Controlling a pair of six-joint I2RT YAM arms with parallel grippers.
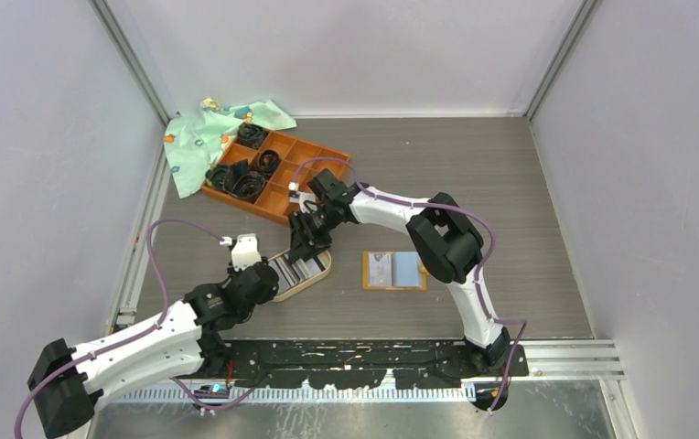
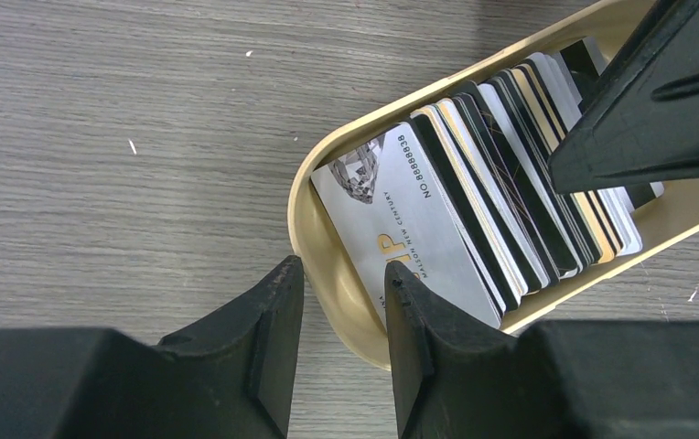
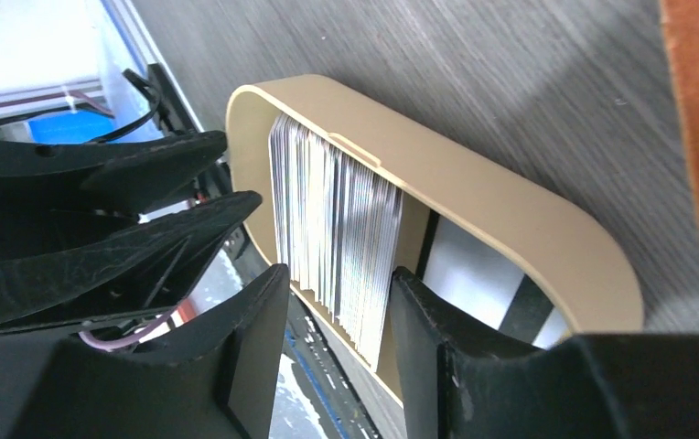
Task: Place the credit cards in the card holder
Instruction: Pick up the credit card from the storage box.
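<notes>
The credit cards (image 1: 298, 269) stand on edge as a stack in an oval tan dish (image 1: 325, 268). My right gripper (image 1: 308, 243) hangs over the dish, its jaws open and astride part of the stack (image 3: 337, 206); the right finger touches the last card. A white, black-striped card (image 3: 474, 274) lies behind the stack. My left gripper (image 2: 341, 270) is open at the dish's near end, one finger outside the rim (image 2: 314, 247) and one over the silver front card (image 2: 392, 219). The orange card holder (image 1: 394, 271) lies open flat to the dish's right, away from both grippers.
An orange-brown compartment tray (image 1: 277, 174) holding black cables sits behind the dish, close to my right wrist, with a green patterned cloth (image 1: 204, 137) beside it. Its edge (image 3: 693, 137) shows in the right wrist view. A black rail (image 1: 373, 352) runs along the near edge.
</notes>
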